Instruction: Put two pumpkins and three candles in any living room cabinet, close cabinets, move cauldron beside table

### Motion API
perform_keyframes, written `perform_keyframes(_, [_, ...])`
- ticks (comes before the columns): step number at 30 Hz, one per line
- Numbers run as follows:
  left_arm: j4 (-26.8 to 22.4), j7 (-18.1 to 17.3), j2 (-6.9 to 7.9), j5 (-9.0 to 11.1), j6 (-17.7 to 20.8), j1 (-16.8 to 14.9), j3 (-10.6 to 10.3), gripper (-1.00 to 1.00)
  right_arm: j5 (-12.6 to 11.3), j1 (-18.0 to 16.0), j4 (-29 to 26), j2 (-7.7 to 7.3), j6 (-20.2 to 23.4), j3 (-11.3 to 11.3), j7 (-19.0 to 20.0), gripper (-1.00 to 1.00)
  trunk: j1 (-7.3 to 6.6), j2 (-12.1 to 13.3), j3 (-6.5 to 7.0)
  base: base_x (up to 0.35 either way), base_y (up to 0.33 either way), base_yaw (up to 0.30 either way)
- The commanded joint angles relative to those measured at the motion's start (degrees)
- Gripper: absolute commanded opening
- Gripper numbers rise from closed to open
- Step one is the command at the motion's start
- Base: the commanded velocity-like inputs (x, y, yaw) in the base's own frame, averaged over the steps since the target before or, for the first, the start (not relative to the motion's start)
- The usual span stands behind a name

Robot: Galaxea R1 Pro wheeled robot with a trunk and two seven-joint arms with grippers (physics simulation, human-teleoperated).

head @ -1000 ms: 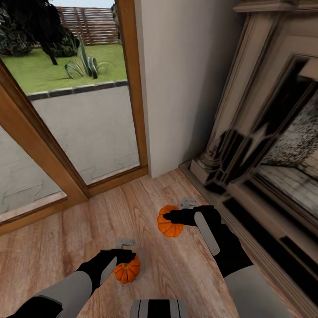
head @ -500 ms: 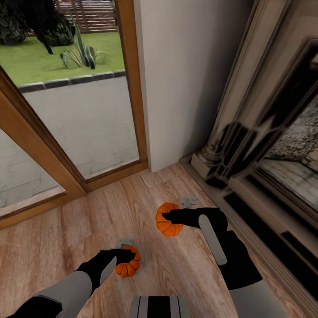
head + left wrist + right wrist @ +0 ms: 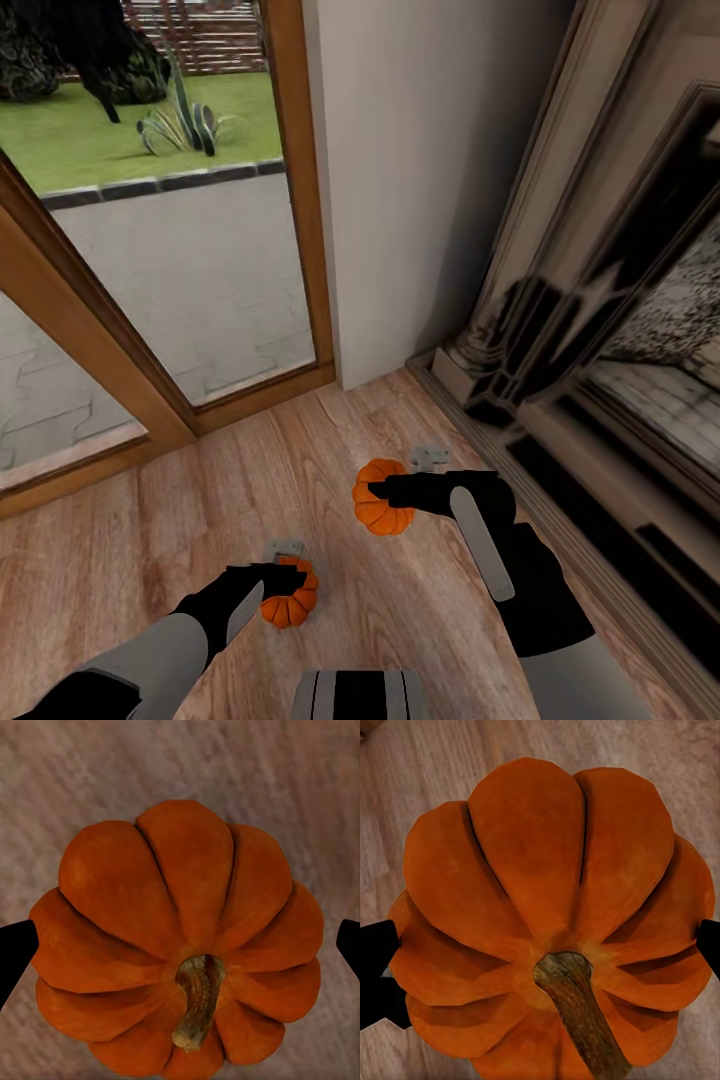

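- Each arm was at one of the pumpkins: the left gripper (image 3: 288,588) was open around the smaller-looking pumpkin (image 3: 289,604), low near the robot's own base.
- The right gripper (image 3: 380,492) was grasping the other pumpkin (image 3: 381,506), further forward, close to the fireplace (image 3: 600,330).
- Both wrist views had dark fingertips (image 3: 15,956) at opposite flanks of the fruit, stem (image 3: 577,1009) facing the camera, wooden floor (image 3: 180,530) behind.
- No cabinet was visible here, just a glass door (image 3: 190,270), a wall (image 3: 420,180) and the fireplace, so I'd guess it was mid-pickup.
- To do it well: get both grips firm, turn the base slowly, and don't clip that fireplace ledge with the right arm.
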Motion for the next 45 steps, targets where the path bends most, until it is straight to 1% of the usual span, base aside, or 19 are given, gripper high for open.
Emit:
perform_keyframes(1, [-0.1,0.0,0.05,0.6,0.3,0.0,-0.4,1.00,-0.7,0.0,0.0,0.01,0.2,0.0,-0.5,-1.00,-0.01,0.0,-0.04,0.000,0.000,0.000])
perform_keyframes(5, [-0.1,0.0,0.02,0.6,0.2,0.0,-0.4,1.00,-0.7,0.0,0.0,0.01,0.2,0.0,-0.5,-1.00,-0.01,0.0,-0.04,0.000,0.000,0.000])
perform_keyframes(6, [-0.2,0.0,0.03,0.6,0.3,0.0,-0.4,1.00,-0.7,0.0,0.0,0.01,0.2,0.0,-0.5,-1.00,0.02,0.0,-0.26,0.000,0.000,0.000])
perform_keyframes(15, [-0.3,0.0,0.02,0.6,0.2,0.0,-0.4,1.00,-0.7,0.0,0.1,-0.05,0.2,0.0,-0.5,-1.00,0.02,0.0,-0.26,0.000,0.000,0.000])
perform_keyframes(21, [-0.3,0.0,0.03,0.6,0.2,0.0,-0.4,1.00,-0.7,0.0,0.1,-0.05,0.2,0.0,-0.5,-1.00,0.17,-0.1,-1.59,0.000,0.000,0.000])
perform_keyframes(45, [-0.5,-0.2,0.00,0.5,0.2,0.0,-0.5,1.00,-0.7,0.0,0.2,-0.08,0.2,0.0,-0.5,-1.00,0.17,-0.1,-1.59,0.000,0.000,0.000])
